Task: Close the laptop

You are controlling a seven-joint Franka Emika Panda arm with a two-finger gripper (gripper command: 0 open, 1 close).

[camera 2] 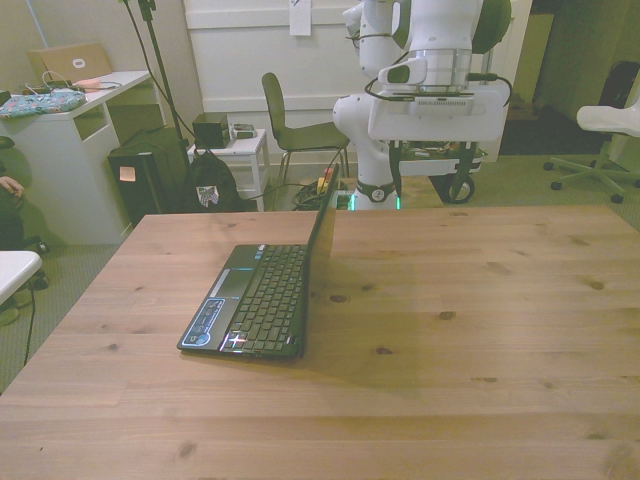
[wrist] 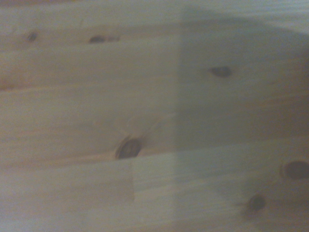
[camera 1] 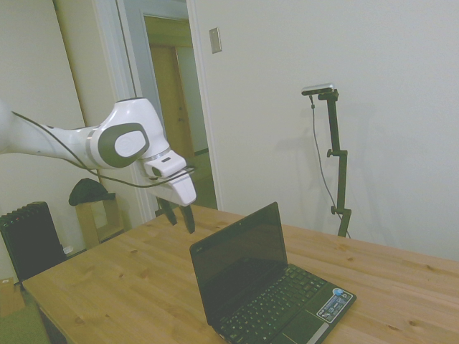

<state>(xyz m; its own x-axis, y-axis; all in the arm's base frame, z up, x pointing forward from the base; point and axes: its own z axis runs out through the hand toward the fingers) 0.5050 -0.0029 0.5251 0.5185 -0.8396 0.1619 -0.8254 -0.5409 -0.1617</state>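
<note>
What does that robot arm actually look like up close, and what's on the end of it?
A glossy white arm with rounded joints capped by grey discs, and a thin black cable looping alongside it. Its end effector has a white body carrying two short dark fingers.
</note>
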